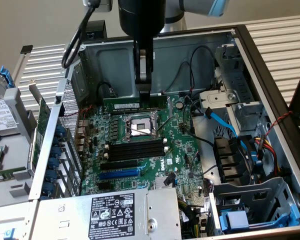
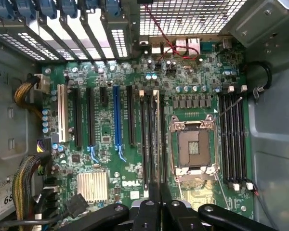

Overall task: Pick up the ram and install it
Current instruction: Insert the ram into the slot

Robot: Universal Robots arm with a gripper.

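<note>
The ram (image 1: 125,104) is a long thin green stick held level over the motherboard (image 1: 180,150), and my gripper (image 1: 144,92) is shut on its middle from above. In the exterior view it hangs over the far side of the CPU socket (image 1: 140,125), clear of the board. The wrist view shows the ram (image 2: 157,144) edge-on as a thin line running out from my gripper (image 2: 159,192). There it lines up with the black memory slots (image 2: 151,139) between the CPU socket (image 2: 192,147) and the expansion slots. The same slots (image 1: 135,150) lie bare.
The open case wall (image 1: 155,50) stands just behind the arm. Blue cables (image 1: 222,122) and a drive cage (image 1: 255,210) are at the exterior view's right, and the power supply (image 1: 115,212) is in front. A green card (image 1: 40,125) leans outside the case on the left.
</note>
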